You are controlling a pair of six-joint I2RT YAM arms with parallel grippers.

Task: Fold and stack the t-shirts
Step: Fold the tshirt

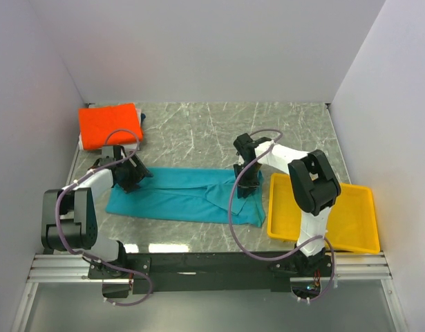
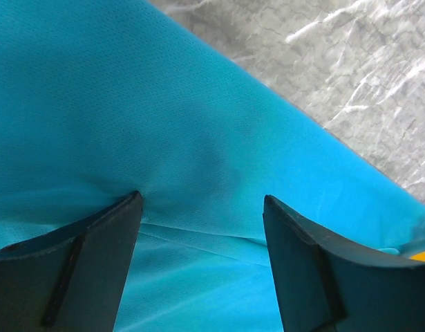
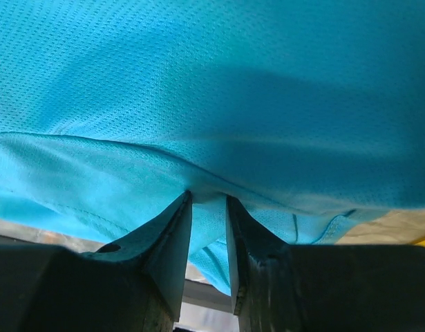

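A teal t-shirt (image 1: pixel 177 195) lies spread flat across the middle of the table, partly folded along its length. My left gripper (image 1: pixel 131 178) is at the shirt's left end. In the left wrist view the left gripper (image 2: pixel 202 207) is open, its fingers (image 2: pixel 95 263) resting on the teal fabric (image 2: pixel 164 117) with nothing between them. My right gripper (image 1: pixel 247 182) is at the shirt's right end. In the right wrist view the right gripper (image 3: pixel 209 202) is part open, its fingertips apart at the teal fabric (image 3: pixel 219 90). An orange folded shirt (image 1: pixel 109 125) lies at the back left.
The orange shirt sits on top of other folded cloth, white and dark, at the back left corner. A yellow tray (image 1: pixel 357 235) stands at the right near edge, next to the shirt's right end. White walls close in the table on three sides.
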